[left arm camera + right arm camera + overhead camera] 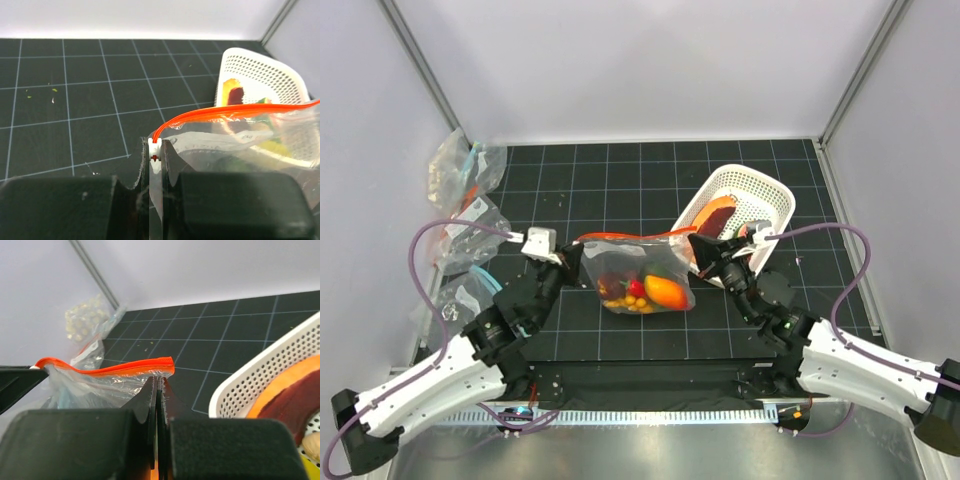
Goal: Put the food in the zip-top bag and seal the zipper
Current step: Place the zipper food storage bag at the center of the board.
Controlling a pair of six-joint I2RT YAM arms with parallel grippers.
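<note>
**Top view.** The zip-top bag (650,272) sits at mid-bench (620,170), strung between the two tools. The left tool (570,260) is clenched on its 9 o'clock corner. The right tool (694,246) is clenched on its 3 o'clock corner. The zipper (625,237) runs along the bag's 12 o'clock edge. Red, yellow and orange food (645,289) lies inside the bag. At 1 o'clock from the bag stands a tilted white basket (772,192) containing more pieces (720,212). Spare clear bags (465,200) lie at 9 o'clock.

**Left wrist view.** The left tool (156,161) grips the bag (235,145) with the white slider (155,150) between its fingertips. The zipper (225,113) stretches toward 3 o'clock, in front of the basket (272,70).

**Right wrist view.** The right tool (157,390) pinches the bag (95,386) just under the end of the zipper (110,369). The basket (255,377) sits at 3 o'clock, with an orange and dark red piece (295,395) inside it.
</note>
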